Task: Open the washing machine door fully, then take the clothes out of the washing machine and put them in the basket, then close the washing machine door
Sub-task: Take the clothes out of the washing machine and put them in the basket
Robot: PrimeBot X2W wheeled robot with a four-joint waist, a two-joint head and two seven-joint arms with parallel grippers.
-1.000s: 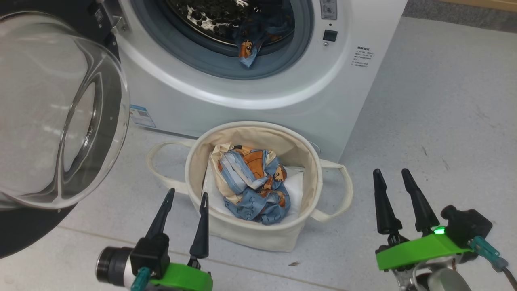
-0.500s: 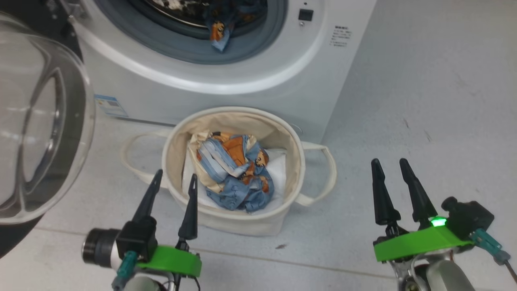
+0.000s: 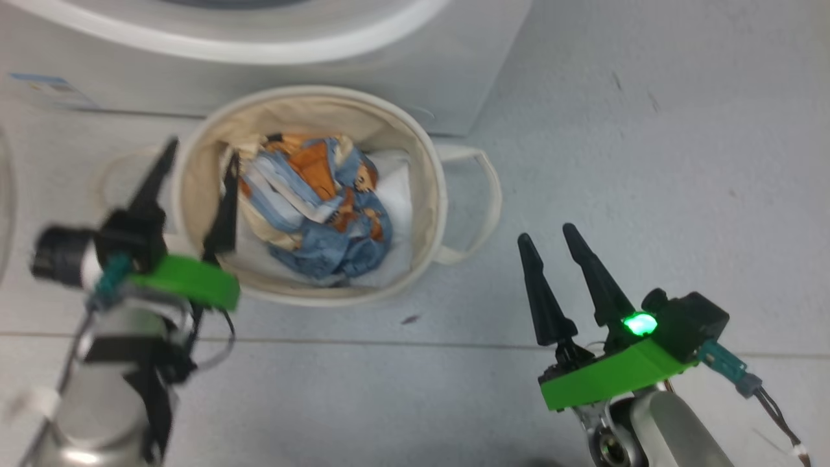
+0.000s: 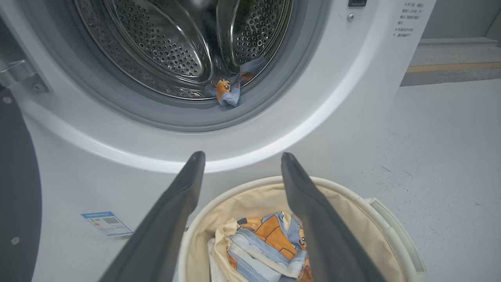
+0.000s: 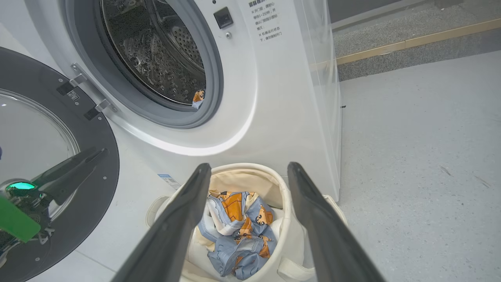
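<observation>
Head camera has been tipped down over the last second, so the shift is not object motion. Clothes [image 3: 318,207] are seen in the basket [image 3: 311,94]. A leftover piece [image 4: 227,88] is seen at the washing machine [image 4: 352,98] drum lip, so unloading is judged unfinished. The washing machine door [image 5: 105,168] is swung open. Left end effector [image 3: 202,149] is blurred, possibly raised over the basket rim. Right end effector [image 3: 546,232] is held well apart from the basket. Both are spread wide, with nothing gripped.

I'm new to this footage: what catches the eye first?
The bear-printed clothes sit bundled in the cream basket before the washing machine. Its door hangs open at the left, and another printed piece lies at the drum mouth.
</observation>
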